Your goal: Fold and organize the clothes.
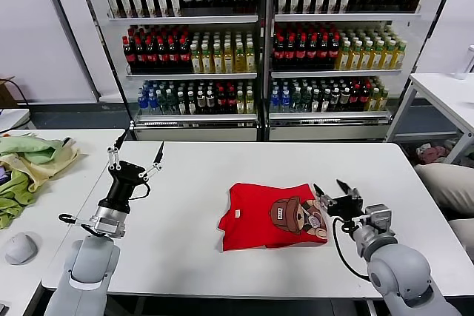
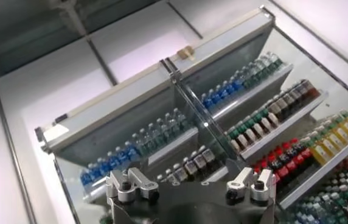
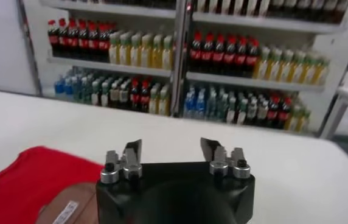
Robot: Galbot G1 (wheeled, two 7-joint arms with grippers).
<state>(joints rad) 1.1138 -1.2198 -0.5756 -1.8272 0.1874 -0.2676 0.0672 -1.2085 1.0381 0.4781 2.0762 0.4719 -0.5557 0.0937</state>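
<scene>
A folded bright red T-shirt (image 1: 261, 216) with a brown cartoon bear print and a white neck label lies on the white table (image 1: 192, 183), right of centre. My right gripper (image 1: 333, 187) is open and empty, just off the shirt's right edge and slightly above it. In the right wrist view the open gripper (image 3: 171, 148) has the red shirt (image 3: 34, 176) showing beside it. My left gripper (image 1: 138, 146) is open and empty, raised over the table's left part and pointing up, well away from the shirt. The left wrist view shows only shelves.
Pale green and yellowish cloths (image 1: 29, 160) lie on a side table at far left, with a grey mouse-like object (image 1: 20, 248) near them. Glass-fronted shelves of bottles (image 1: 259, 42) stand behind the table. Another white table (image 1: 444, 90) stands at far right.
</scene>
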